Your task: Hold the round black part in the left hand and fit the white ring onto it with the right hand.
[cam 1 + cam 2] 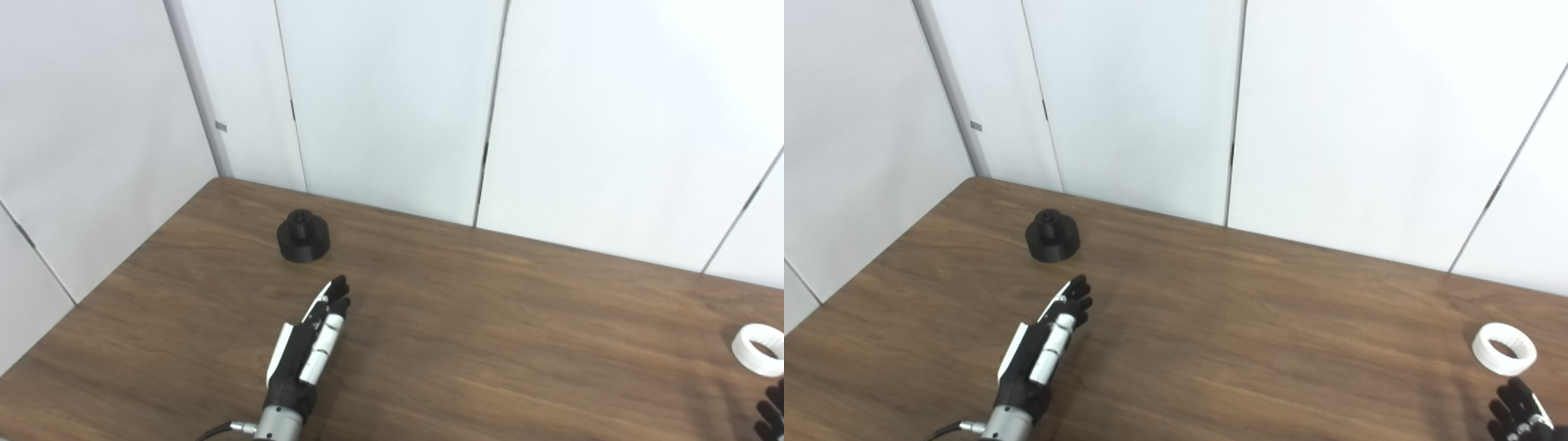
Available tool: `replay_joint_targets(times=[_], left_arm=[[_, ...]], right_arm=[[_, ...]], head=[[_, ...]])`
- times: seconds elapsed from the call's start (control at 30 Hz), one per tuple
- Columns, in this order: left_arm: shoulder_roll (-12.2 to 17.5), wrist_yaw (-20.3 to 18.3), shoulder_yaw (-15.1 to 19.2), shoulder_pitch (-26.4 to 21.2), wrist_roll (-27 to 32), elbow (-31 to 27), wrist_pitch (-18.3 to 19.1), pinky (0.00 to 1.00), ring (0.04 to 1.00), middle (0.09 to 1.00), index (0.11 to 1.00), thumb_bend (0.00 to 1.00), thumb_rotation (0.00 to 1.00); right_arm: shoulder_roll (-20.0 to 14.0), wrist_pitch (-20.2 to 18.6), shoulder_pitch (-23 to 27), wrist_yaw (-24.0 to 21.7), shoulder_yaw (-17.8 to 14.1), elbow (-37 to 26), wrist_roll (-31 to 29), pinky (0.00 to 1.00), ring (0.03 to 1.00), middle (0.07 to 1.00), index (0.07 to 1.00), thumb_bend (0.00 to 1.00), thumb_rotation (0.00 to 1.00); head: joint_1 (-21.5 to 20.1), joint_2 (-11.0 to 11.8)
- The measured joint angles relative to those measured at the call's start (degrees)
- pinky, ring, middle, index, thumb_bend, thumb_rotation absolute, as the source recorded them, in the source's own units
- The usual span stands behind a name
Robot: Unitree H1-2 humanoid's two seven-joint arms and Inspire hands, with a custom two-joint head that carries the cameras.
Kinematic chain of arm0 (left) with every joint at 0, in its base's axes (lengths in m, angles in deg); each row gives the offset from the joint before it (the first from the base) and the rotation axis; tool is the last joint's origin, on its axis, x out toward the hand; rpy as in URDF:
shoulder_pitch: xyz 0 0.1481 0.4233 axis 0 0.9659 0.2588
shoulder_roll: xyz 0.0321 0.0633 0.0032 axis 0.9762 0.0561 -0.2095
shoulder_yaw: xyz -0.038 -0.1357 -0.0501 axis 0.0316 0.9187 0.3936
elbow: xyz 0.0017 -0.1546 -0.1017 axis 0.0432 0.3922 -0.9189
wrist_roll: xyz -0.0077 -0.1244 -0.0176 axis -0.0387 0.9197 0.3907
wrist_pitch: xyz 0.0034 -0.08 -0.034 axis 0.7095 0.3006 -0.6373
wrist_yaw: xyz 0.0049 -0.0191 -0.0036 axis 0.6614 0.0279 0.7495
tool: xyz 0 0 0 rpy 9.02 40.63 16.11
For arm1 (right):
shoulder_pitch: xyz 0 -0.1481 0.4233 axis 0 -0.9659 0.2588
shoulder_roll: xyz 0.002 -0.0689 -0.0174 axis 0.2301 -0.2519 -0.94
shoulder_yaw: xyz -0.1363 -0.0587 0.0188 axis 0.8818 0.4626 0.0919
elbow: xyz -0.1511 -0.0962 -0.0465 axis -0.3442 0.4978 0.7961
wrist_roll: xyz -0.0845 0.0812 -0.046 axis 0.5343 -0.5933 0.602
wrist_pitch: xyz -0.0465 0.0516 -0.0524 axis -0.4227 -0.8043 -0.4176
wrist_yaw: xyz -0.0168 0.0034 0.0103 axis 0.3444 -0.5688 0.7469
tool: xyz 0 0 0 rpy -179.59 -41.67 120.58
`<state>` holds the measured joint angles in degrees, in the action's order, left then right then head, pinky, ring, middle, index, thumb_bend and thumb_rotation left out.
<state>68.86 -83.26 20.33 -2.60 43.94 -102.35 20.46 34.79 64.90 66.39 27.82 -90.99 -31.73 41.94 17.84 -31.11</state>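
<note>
The round black part [303, 236] stands on the wooden table [490, 318] at the far left, its small hub pointing up. My left hand [312, 343] is open with its fingers straight, empty, a short way in front of the part and not touching it. The white ring [1504, 348] lies flat on the table at the right edge. My right hand [1516, 416] shows only its fingertips at the bottom right corner, just in front of the ring and apart from it, with the fingers spread and holding nothing.
White wall panels [392, 104] stand close behind the table's far edge and along its left side. The table's left edge runs diagonally down toward the bottom left corner.
</note>
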Motion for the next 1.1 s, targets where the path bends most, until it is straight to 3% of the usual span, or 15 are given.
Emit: replay_joint_targets(times=[0.07,0.13,0.27,0.37,0.47,0.53,0.8,1.1], left_arm=[[0.1,0.2,0.0,0.0,-2.6,0.0,0.0,0.89,0.916,0.933,0.933,0.67,0.56],[0.3,1.0,0.2,0.0,-7.4,-1.2,0.4,0.89,0.912,0.926,0.929,0.71,0.47],[2.0,0.9,1.0,-0.8,-18.1,-8.7,5.3,0.92,0.939,0.943,0.938,0.83,0.40],[7.8,-1.3,1.1,-1.3,-26.5,-10.0,10.6,0.91,0.975,0.974,0.938,0.96,0.43],[14.0,-2.0,2.5,-2.8,-33.4,-9.4,14.1,0.91,0.985,0.975,0.924,1.00,0.44],[16.1,-1.2,3.2,-4.7,-36.6,-8.1,14.4,0.92,0.981,0.967,0.919,1.00,0.44],[19.9,0.1,2.7,-9.5,-45.6,-1.4,14.6,1.00,0.992,0.968,0.905,1.00,0.50],[24.6,1.0,2.0,-15.1,-47.7,10.9,14.0,0.99,0.982,0.955,0.902,1.00,0.55]], right_arm=[[0.0,0.0,0.0,0.0,0.0,0.0,0.0,0.99,0.959,0.941,0.928,0.72,1.00],[-0.1,0.0,0.0,0.0,-0.1,0.0,0.0,0.99,0.965,0.940,0.928,0.72,1.00],[-0.1,0.0,-0.2,0.1,0.0,0.0,0.0,0.99,0.963,0.938,0.933,0.72,1.00],[-0.2,0.0,-0.2,0.1,0.0,-0.1,0.1,0.97,0.955,0.932,0.929,0.73,1.00],[-0.2,0.0,-0.6,0.2,0.0,-0.1,0.1,0.96,0.953,0.931,0.928,0.74,1.00],[-0.3,0.0,-0.7,0.2,0.4,-0.1,0.1,0.98,0.960,0.937,0.932,0.75,1.00],[-0.4,-0.1,-0.7,0.7,1.2,-0.7,0.4,0.96,0.953,0.930,0.924,0.79,1.00],[-0.4,-0.1,-0.8,1.2,2.3,-1.2,1.1,1.00,0.966,0.938,0.932,0.81,1.00]], head=[[0.2,-0.3],[0.2,-0.4],[-0.1,-0.8],[-0.5,-1.0],[-0.5,-0.9],[-0.4,-0.9],[-0.8,-1.1],[-1.8,-1.7]])
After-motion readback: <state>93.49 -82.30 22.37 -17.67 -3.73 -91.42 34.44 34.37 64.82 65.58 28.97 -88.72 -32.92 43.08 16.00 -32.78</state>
